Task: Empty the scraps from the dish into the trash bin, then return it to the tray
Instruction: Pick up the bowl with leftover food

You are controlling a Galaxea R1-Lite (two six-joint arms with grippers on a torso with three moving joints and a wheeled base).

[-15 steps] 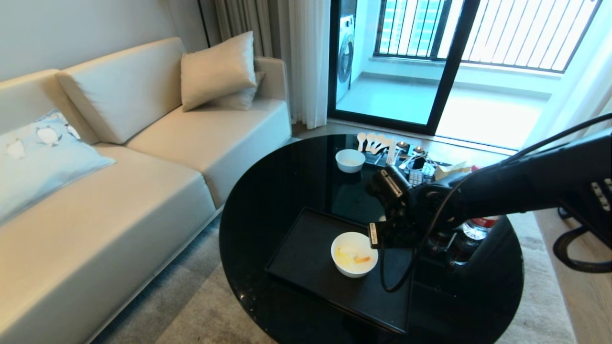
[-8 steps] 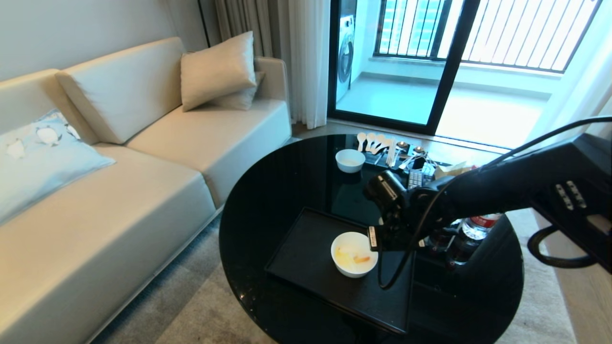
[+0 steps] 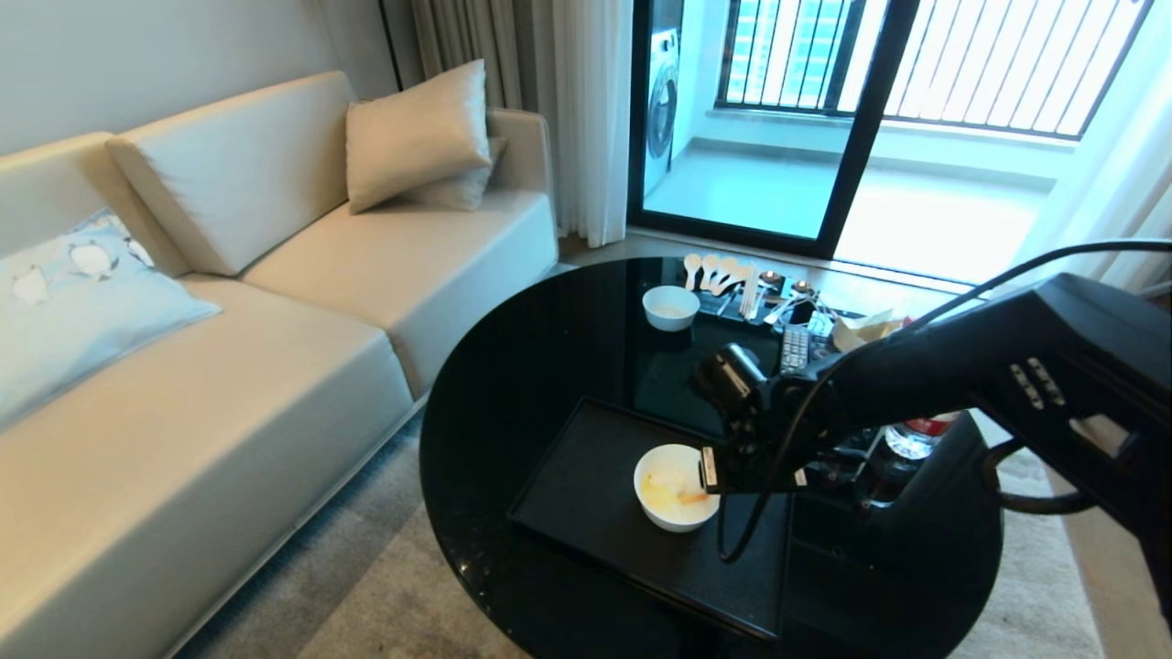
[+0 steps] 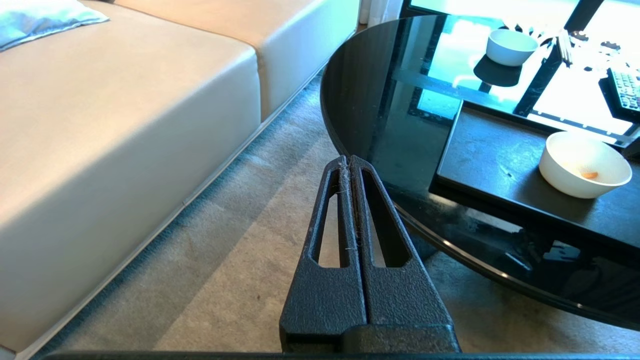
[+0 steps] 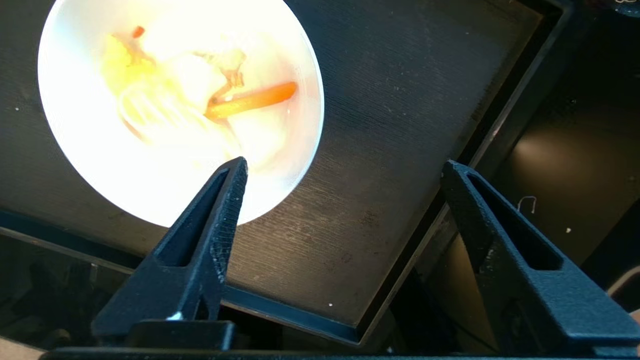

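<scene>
The dish (image 3: 676, 488), a white bowl, sits on the black tray (image 3: 586, 485) on the round table. Orange, yellow and white scraps (image 5: 250, 100) lie inside the dish (image 5: 175, 100). My right arm (image 3: 916, 375) reaches in from the right, and its gripper (image 5: 345, 161) hangs open just above the dish's right rim. One finger (image 5: 220, 215) is over the rim and the other (image 5: 495, 235) is over the edge of the tray (image 5: 400, 125). Nothing is between them. My left gripper (image 4: 350, 160) is shut and parked over the carpet beside the table. The trash bin is out of view.
A smaller white bowl (image 3: 670, 307), white spoons (image 3: 714, 272), a remote (image 3: 795, 343) and a bottle (image 3: 916, 430) stand at the back and right of the black glass table (image 3: 513, 366). A beige sofa (image 3: 275, 320) lies to the left.
My right gripper has gone from shut to wide open and has sunk slightly toward the dish's right rim. The dish has not moved.
</scene>
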